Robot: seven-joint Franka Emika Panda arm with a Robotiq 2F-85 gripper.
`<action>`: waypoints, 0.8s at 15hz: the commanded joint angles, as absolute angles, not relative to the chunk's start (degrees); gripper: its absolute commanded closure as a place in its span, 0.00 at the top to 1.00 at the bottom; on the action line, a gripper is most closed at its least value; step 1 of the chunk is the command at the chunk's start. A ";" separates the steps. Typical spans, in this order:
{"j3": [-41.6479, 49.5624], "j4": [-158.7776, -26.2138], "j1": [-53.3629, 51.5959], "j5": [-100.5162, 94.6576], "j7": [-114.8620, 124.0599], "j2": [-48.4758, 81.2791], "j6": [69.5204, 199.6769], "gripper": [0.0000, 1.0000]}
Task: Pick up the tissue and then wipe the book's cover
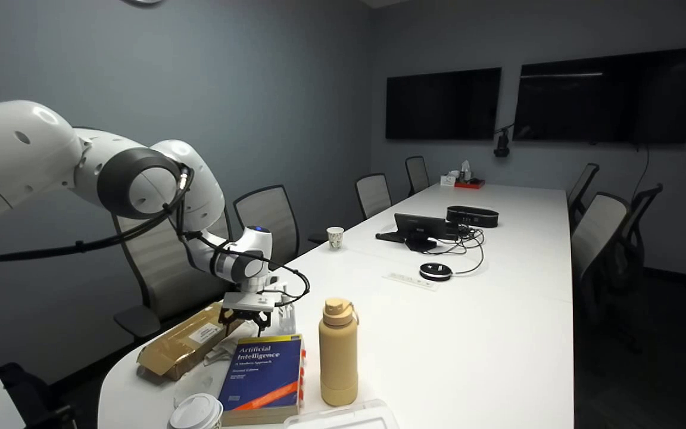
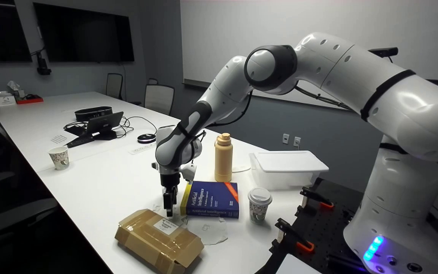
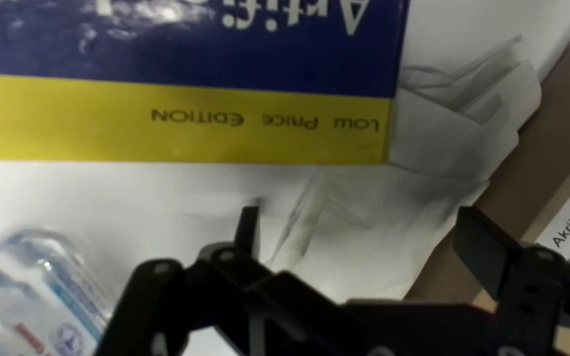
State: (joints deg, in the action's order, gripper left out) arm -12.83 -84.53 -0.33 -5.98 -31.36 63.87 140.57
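The book [image 1: 265, 372] lies flat on the table, blue cover up, with a yellow strip and an orange band. It also shows in an exterior view [image 2: 211, 196] and at the top of the wrist view [image 3: 181, 54]. The crumpled white tissue [image 3: 354, 237] lies between the book and a cardboard box. Part of it shows in an exterior view [image 1: 224, 348]. My gripper [image 3: 359, 215] is open, its fingers wide apart on either side of the tissue, with nothing held. In both exterior views the gripper [image 1: 244, 329] [image 2: 169, 211] points down just beyond the book's yellow end, low over the table.
The tan cardboard box [image 2: 158, 238] lies beside the tissue, close to one finger. A clear plastic packet [image 3: 37, 296] lies on the other side. A tan bottle [image 1: 338, 357], a lidded cup [image 2: 259, 207] and a plastic bin [image 2: 287, 173] stand around the book. A whitish sheet [image 2: 207, 230] lies near the box.
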 commanded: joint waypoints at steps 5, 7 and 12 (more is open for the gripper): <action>-13.22 -83.12 -0.01 -6.46 -32.62 65.23 139.02 1.00; -13.56 -83.05 -0.26 -6.48 -32.68 65.70 138.83 1.00; -13.44 -82.87 -1.42 -7.10 -32.40 66.43 138.22 0.72</action>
